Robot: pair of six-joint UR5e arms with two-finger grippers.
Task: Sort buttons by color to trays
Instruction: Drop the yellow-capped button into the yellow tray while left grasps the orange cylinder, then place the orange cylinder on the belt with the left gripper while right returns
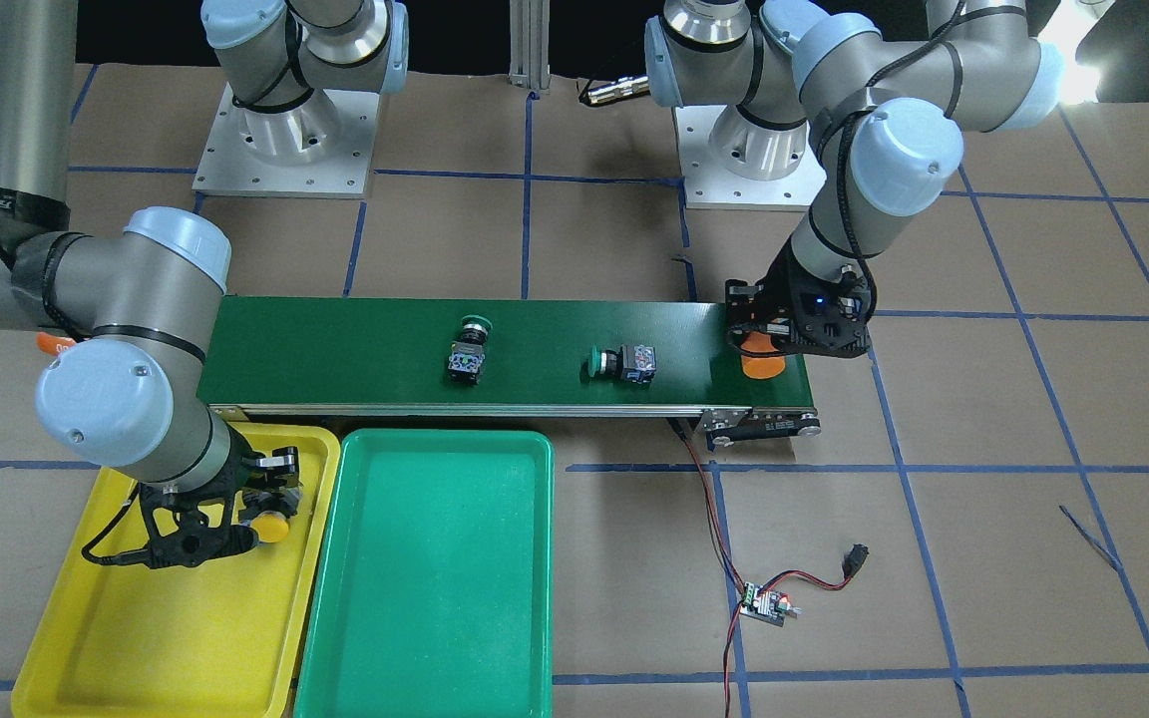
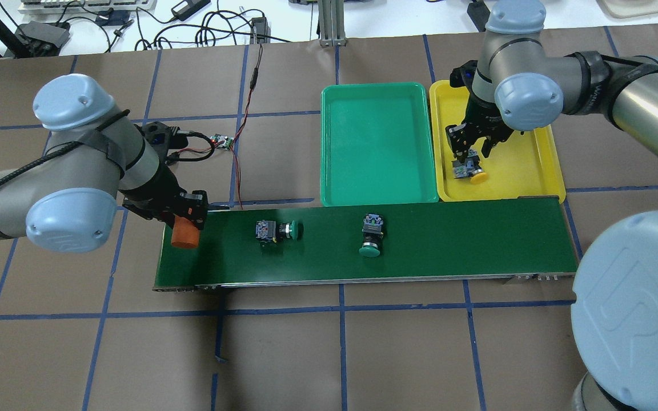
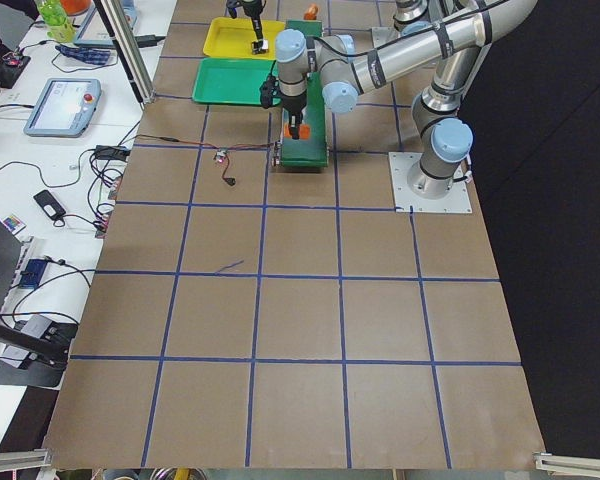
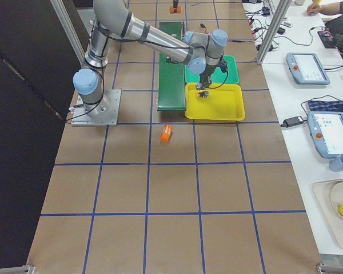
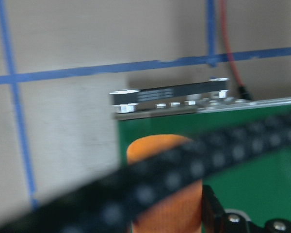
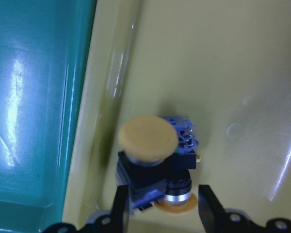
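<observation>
The two yellow buttons (image 6: 148,138) lie huddled in the yellow tray (image 2: 529,165), near its wall on the green tray's side, one leaning cap-up against the other so that they touch. The right gripper (image 6: 162,204) hangs just over them with its jaws apart, a finger on either side and nothing held. From where I stand the danger is right there: if it rises crookedly, a finger could catch the upper button's body and knock it over, and that leaning one looks ready to topple anyway. The two green buttons (image 2: 372,237) lie on their sides on the conveyor belt (image 2: 477,245), well apart, neither in a tray. Their round caps look apt to roll under a pinch, and should the belt run they would be carried off from wherever a gripper aims. The green tray (image 2: 374,142), just beside the yellow one, has no button in it. At the belt's end away from the trays the left gripper (image 2: 189,217) is clamped on an orange cylinder (image 2: 184,237) over the belt's edge; let go there, I reckon it could tip off onto the worktop (image 2: 340,354)
</observation>
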